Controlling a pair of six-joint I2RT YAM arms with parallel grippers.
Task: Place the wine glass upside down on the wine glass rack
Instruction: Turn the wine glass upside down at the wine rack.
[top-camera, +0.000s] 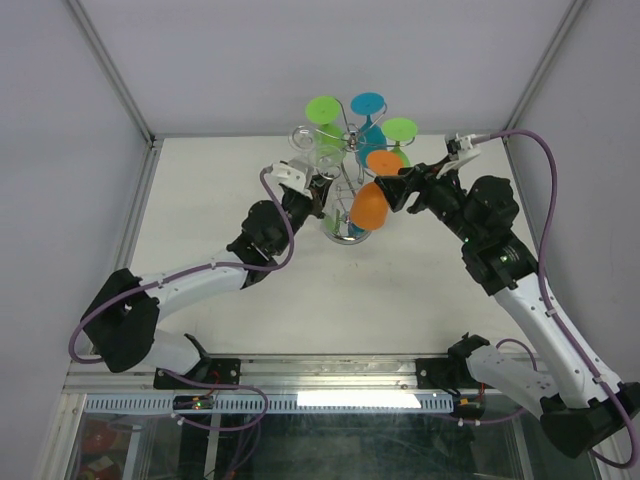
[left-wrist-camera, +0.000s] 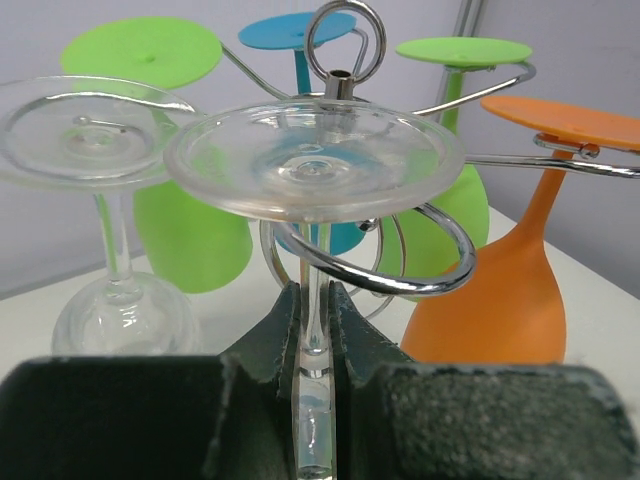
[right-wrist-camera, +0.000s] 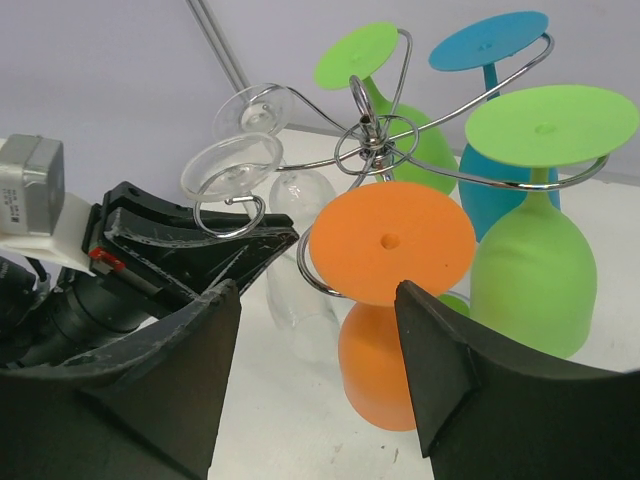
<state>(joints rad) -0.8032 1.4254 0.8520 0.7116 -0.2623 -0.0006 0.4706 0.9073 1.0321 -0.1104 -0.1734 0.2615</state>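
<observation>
Left gripper (left-wrist-camera: 313, 300) pinched on the stem of the clear wine glass (left-wrist-camera: 313, 160), glass inverted, foot just above a scroll arm of the wine glass rack (left-wrist-camera: 340, 85), right gripper (right-wrist-camera: 318, 290) spread, facing the rack's hanging orange glass (right-wrist-camera: 390, 240)

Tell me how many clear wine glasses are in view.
2. One clear glass is held by its stem in the left tool; the second clear glass hangs on the rack beside it. None seems hidden.

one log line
left gripper: jaws shut on clear wine glass stem | stem in chrome wire rack curl | right gripper: jaws open beside orange wine glass
</observation>
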